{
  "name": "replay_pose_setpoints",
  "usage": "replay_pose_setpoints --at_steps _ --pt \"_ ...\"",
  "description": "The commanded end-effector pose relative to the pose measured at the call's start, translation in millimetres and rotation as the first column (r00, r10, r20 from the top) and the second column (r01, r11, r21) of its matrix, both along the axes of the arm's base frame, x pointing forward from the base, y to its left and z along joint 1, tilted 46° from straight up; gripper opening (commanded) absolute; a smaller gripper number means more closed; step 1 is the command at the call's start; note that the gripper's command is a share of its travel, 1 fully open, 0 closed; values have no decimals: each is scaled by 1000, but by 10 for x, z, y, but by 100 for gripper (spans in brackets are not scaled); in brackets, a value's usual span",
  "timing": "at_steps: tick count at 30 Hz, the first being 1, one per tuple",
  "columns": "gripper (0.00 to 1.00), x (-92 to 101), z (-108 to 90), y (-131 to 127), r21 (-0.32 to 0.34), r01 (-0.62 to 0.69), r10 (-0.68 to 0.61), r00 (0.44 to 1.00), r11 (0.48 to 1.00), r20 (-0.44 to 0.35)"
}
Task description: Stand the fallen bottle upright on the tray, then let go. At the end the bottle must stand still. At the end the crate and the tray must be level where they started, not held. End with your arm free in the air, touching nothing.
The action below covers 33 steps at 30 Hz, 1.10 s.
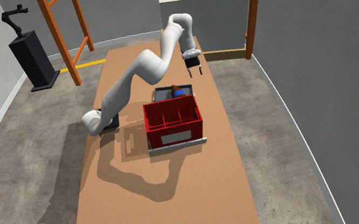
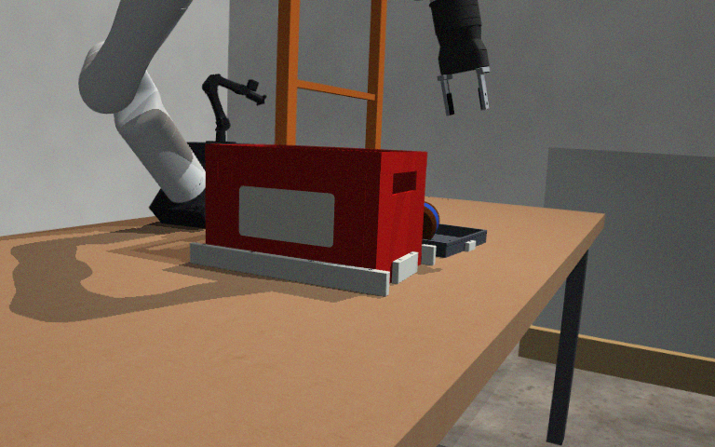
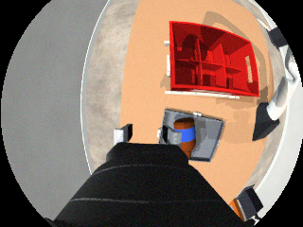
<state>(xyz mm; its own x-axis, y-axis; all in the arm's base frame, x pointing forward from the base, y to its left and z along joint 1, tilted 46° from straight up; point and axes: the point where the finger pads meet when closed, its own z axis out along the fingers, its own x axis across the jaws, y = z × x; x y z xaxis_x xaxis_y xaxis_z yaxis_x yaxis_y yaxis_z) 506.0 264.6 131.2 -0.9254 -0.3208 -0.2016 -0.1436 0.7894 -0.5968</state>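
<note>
The claw (image 1: 195, 72) (image 2: 465, 98) (image 3: 147, 130) hangs wide open above the table's (image 1: 206, 187) (image 2: 236, 358) (image 3: 147, 61) right-hand long edge in the top view; the brown bottle (image 1: 175, 89) (image 2: 430, 221) (image 3: 185, 134) seemingly lies in the tray (image 1: 162, 93) (image 2: 464, 240) (image 3: 208, 134).

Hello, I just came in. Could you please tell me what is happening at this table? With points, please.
A robot arm (image 1: 148, 66) (image 2: 137, 58) has its claw (image 1: 195, 72) (image 2: 466, 112) (image 3: 147, 130) open above the table, holding nothing. A brown bottle (image 1: 175, 88) (image 2: 429, 221) (image 3: 185, 124) with a blue band lies on its side in a grey tray (image 1: 161, 93) (image 2: 461, 245) (image 3: 212, 134), beside a red crate (image 1: 174, 131) (image 2: 295, 163) (image 3: 171, 57). The bottle is to be stood upright there.
</note>
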Motion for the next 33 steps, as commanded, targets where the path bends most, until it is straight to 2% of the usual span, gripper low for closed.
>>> replay_pose_setpoints --at_steps 1,5,6,10,14,22,31,32,33 --pt "100 -110 -285 138 -29 -21 20 999 999 -37" --pt "100 -472 -767 296 -97 -34 23 993 995 -115" --pt "100 -485 -782 300 -99 -35 23 993 994 -118" --pt "100 -796 -1141 375 -157 -47 19 984 987 -176" --pt "100 -1010 -1368 401 -196 -57 14 977 979 -213" --pt "100 -1149 -1505 408 -222 -63 10 972 973 -235" --pt "100 -1160 -1516 408 -224 -64 9 972 972 -237" --pt "0 -1160 -1516 408 -224 -64 9 972 972 -237" --pt "0 -1160 -1516 408 -224 -64 9 972 972 -237"
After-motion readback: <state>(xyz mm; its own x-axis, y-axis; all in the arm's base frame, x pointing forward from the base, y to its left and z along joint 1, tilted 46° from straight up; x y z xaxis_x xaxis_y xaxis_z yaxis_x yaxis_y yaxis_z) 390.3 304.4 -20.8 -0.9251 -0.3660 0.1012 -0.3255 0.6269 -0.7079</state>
